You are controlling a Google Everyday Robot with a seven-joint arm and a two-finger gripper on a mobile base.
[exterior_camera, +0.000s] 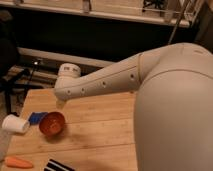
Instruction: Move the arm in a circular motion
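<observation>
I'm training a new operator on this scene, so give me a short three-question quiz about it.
1. True or false: the orange bowl rests on the wooden table.
2. Which lies lowest in the view? A) carrot B) bowl C) white cup
3. Fill in: the claw hangs under the end of the off-white ____, above the table's far-left part.
Key: 1 true; 2 A; 3 arm.

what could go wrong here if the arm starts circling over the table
The gripper, barely showing under the capped end of the arm, appears close to the orange bowl. A low sweep might knock the bowl into the white cup lying beside it. A wide circle could also push the carrot off the near edge of the table.
</observation>
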